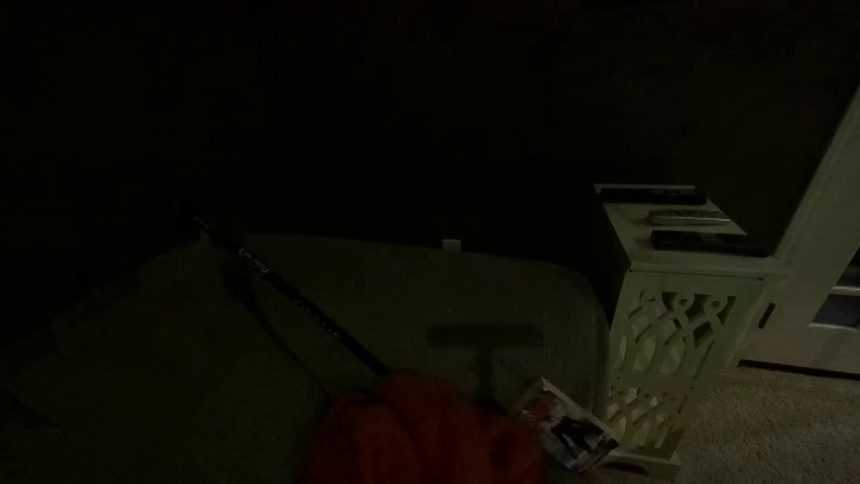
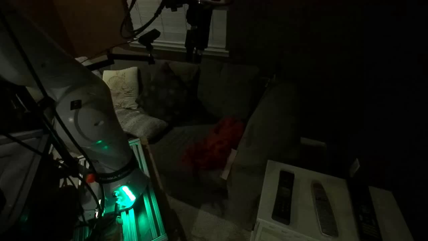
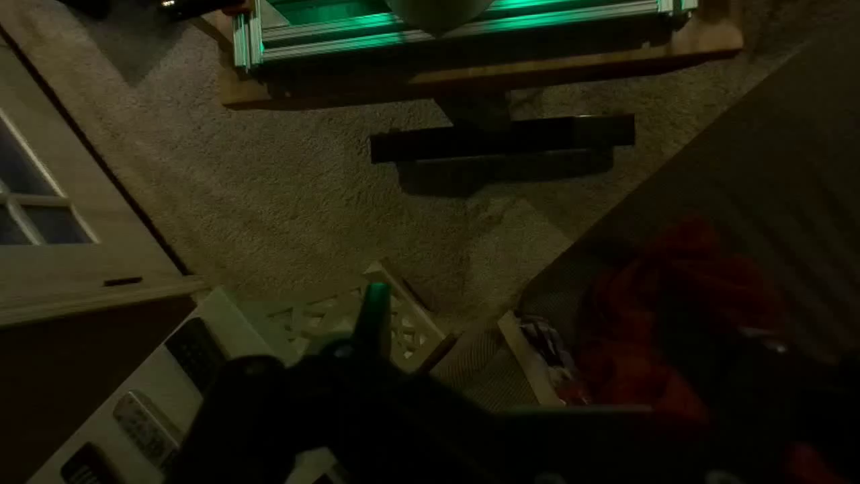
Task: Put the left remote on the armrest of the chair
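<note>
Three remotes lie side by side on a white lattice-sided table. The left remote (image 2: 283, 197) is black; it also shows at the near edge in an exterior view (image 1: 709, 243) and in the wrist view (image 3: 195, 353). The chair is a wide, dim grey-green seat; its broad armrest (image 2: 267, 130) stands beside the table, and it also shows in an exterior view (image 1: 524, 289). My gripper (image 2: 195, 53) hangs high above the chair, away from the remotes. In the wrist view the gripper (image 3: 557, 309) appears open and empty; its right finger is nearly lost in darkness.
A silver remote (image 2: 324, 209) and another black remote (image 2: 364, 214) share the white table (image 1: 699, 269). A red cloth (image 2: 217, 144) and a picture-covered book or box (image 1: 568, 427) lie by the armrest. A dark pole (image 1: 309, 309) crosses an exterior view. Pillows (image 2: 122, 87) stand behind.
</note>
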`<state>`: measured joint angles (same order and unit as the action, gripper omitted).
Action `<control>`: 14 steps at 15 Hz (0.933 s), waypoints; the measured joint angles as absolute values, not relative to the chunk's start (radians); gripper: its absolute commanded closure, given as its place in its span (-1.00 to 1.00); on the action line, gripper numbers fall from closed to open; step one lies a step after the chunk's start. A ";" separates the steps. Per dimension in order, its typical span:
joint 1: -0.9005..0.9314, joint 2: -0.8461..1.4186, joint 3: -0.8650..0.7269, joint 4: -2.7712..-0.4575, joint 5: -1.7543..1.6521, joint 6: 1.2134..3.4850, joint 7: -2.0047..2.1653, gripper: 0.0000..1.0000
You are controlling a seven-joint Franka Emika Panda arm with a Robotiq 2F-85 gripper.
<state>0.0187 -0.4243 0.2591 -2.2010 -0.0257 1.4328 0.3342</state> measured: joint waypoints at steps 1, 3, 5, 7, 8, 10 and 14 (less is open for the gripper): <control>0.019 -0.424 0.259 -2.201 -0.026 1.433 0.334 -1.00; 0.019 -0.424 0.259 -2.201 -0.026 1.433 0.334 -1.00; 0.019 -0.424 0.259 -2.201 -0.026 1.433 0.334 -1.00; 0.019 -0.424 0.259 -2.201 -0.026 1.433 0.334 -1.00; 0.019 -0.424 0.255 -2.201 -0.028 1.435 0.334 -1.00; 0.017 -0.422 0.226 -2.202 -0.046 1.441 0.334 -1.00; -0.032 -0.413 0.107 -2.203 -0.087 1.506 0.338 -1.00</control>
<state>-0.0323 -0.4134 0.1068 -2.2032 -0.0871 1.5055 0.3384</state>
